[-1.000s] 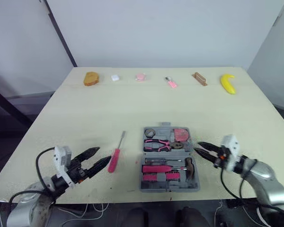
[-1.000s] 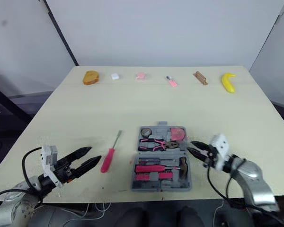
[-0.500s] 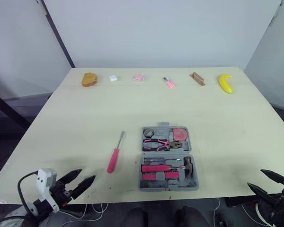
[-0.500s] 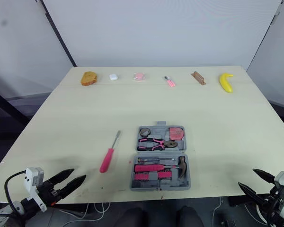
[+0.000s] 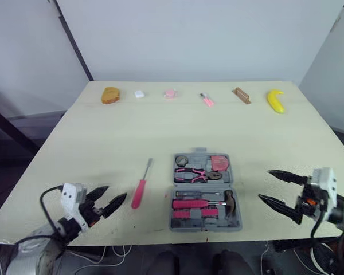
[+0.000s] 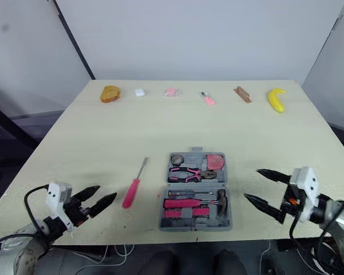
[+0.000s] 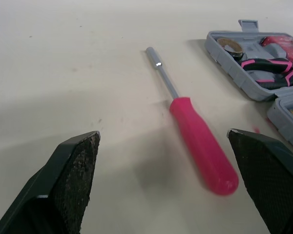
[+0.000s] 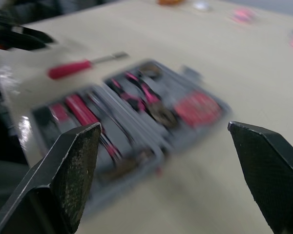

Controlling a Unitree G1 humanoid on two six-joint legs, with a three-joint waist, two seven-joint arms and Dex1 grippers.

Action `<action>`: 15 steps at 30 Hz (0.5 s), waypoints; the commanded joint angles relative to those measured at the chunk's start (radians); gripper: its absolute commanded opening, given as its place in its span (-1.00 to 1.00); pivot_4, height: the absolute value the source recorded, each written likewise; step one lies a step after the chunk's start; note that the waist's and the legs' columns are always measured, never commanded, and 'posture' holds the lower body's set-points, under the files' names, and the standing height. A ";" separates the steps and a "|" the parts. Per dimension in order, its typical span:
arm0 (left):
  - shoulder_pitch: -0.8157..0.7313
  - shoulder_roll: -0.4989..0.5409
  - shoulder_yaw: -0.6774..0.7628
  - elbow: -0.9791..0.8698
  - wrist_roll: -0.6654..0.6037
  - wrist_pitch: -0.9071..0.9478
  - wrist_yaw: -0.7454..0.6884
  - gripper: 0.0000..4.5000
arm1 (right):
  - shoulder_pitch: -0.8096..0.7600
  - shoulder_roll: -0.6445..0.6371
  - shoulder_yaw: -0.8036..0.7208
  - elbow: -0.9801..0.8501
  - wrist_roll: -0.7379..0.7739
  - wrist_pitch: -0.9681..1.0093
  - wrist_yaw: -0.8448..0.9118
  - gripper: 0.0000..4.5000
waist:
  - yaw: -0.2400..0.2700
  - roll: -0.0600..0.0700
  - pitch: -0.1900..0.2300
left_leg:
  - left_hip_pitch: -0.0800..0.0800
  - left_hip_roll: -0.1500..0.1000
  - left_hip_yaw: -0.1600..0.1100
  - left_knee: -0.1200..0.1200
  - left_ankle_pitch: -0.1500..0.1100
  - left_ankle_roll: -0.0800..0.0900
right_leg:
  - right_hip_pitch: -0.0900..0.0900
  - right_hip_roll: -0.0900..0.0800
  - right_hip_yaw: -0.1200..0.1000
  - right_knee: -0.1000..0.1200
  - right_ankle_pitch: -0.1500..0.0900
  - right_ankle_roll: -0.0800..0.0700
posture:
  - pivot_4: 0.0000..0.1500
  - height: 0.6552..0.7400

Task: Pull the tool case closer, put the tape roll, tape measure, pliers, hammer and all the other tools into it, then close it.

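Low in the frame's centre, the open tool case (image 5: 186, 217) lies between the left gripper (image 5: 116, 193), fingers spread just beside the pink screwdriver (image 5: 139, 192), and the right gripper (image 5: 265, 184), likewise spread.

Nothing legible: no text, label, brand, number or sign on the tool case (image 5: 205, 228), on the pink-handled screwdriver (image 7: 200, 146) or on the worktop (image 5: 160, 126).
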 commanded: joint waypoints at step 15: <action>-0.242 -0.264 -0.199 -0.290 0.178 0.607 0.688 1.00 | -0.290 -0.079 0.115 -0.094 0.092 0.163 0.054 0.94 | 0.013 -0.003 0.002 | -0.002 -0.002 -0.004 0.001 0.000 0.000 | 0.000 0.001 -0.002 0.001 0.001 0.001 | 1.00 1.00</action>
